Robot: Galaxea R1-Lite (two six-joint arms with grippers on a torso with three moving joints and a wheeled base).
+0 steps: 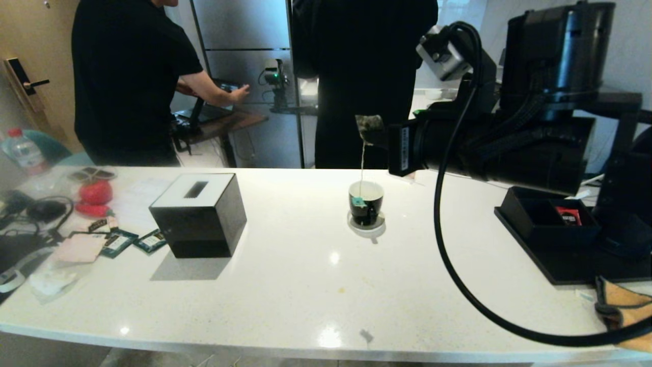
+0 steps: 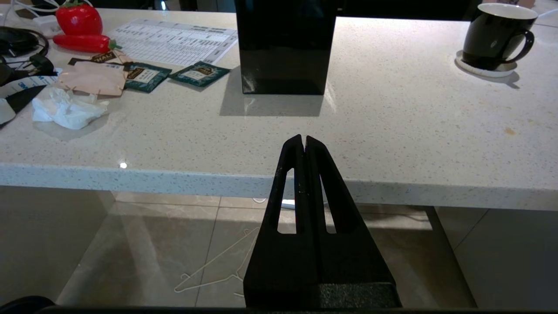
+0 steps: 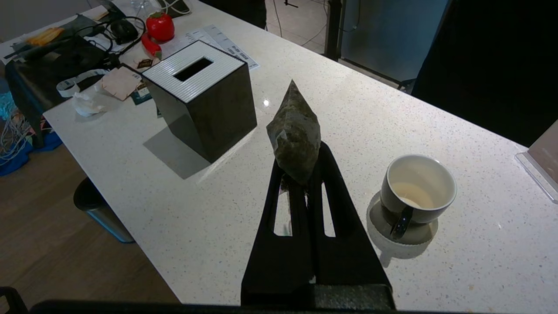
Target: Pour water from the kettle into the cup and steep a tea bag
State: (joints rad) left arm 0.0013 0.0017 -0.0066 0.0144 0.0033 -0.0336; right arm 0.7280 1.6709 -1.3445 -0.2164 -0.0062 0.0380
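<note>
Head view: a tea bag is held above the cup by the right gripper over the white bench.

The bench [image 1: 285, 285] is spread across the scene, with two people in black seen behind it. A black tissue box [image 1: 198, 214] is set well left of the cup [image 1: 365, 203], which is stood on its saucer [image 1: 367, 227] near the middle. The right gripper [image 3: 301, 176] is pinched on the tea bag [image 3: 294, 135], whose string is hung down to the cup rim. The left gripper [image 2: 304, 141] is pressed together, empty, off the bench's near edge.

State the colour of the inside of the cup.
White inside the cup, with pale liquid at the bottom; the right wrist view shows it best.
</note>
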